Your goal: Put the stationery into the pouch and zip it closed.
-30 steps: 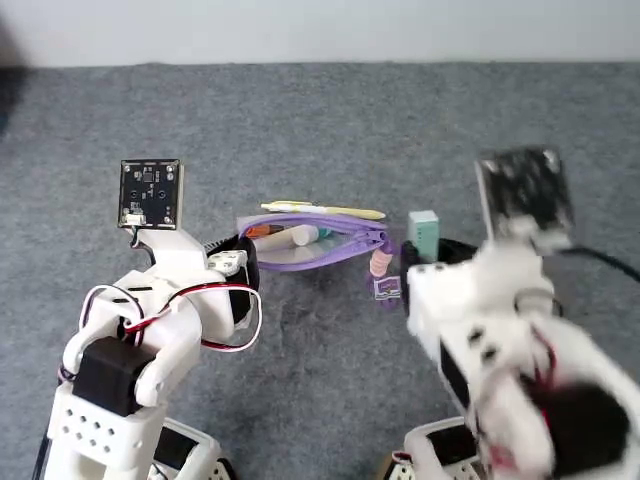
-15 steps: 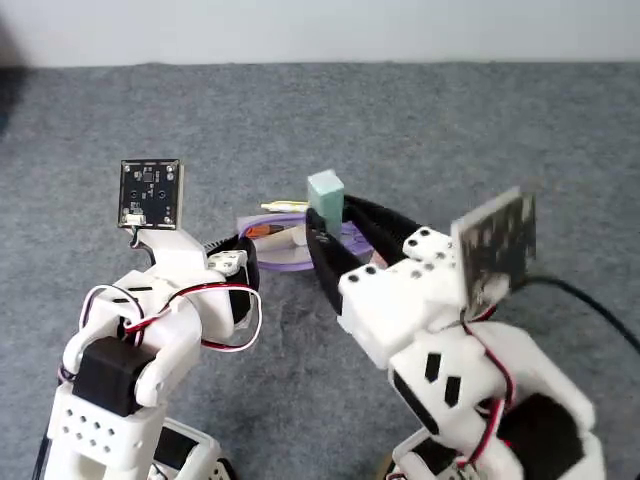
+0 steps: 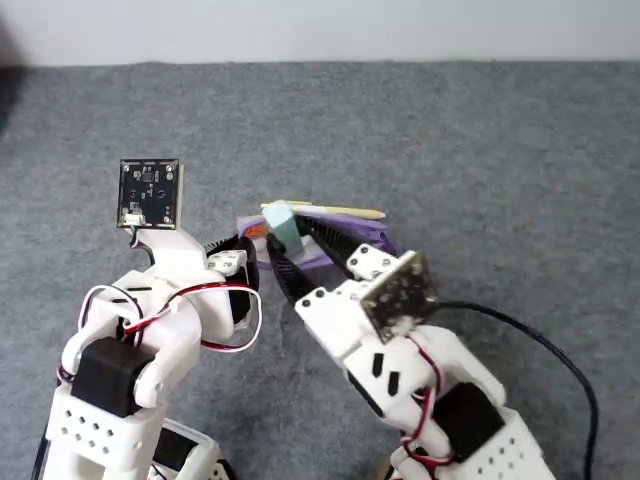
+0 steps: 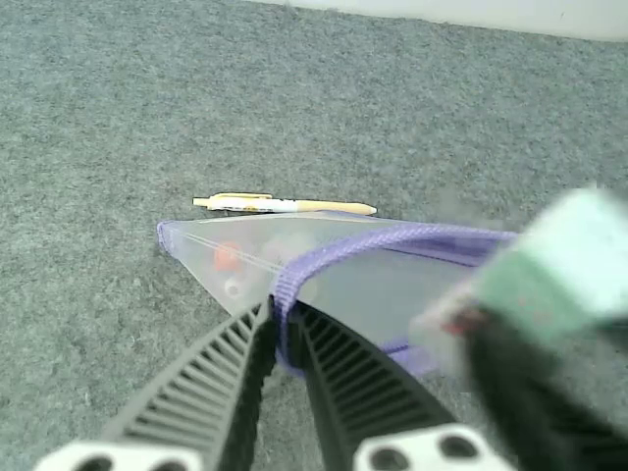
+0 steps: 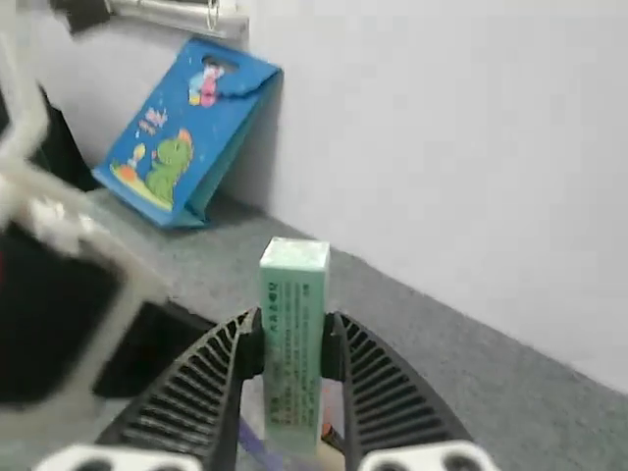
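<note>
A grey felt-like table surface (image 3: 500, 150) runs back to a plain white wall (image 5: 442, 147), where a blue paper gift bag with a cartoon dinosaur (image 5: 186, 132) leans.

Near the middle of the high view lies the translucent plastic pouch with purple zip tape (image 4: 343, 285), its mouth gaping. The left gripper (image 4: 283, 319) is clamped on the purple edge at the pouch's 9 o'clock end. The right gripper (image 5: 292, 339) pinches a mint-green block eraser (image 5: 292, 285) upright across its narrow faces, hanging over that same end of the pouch. A slim pale-yellow pen (image 4: 285, 204) lies on the felt at the pouch's 12 o'clock, just beside it.

We judge the eraser light, firm and rubbery, so a mid-body pinch should hold without much squeeze. The pouch looks thin, floppy and slick. The woven zip tape is the only sound place to hold it, and the film would likely slide or crumple. The pen looks hard, smooth and apt to roll, so we would take it across mid-barrel.
</note>
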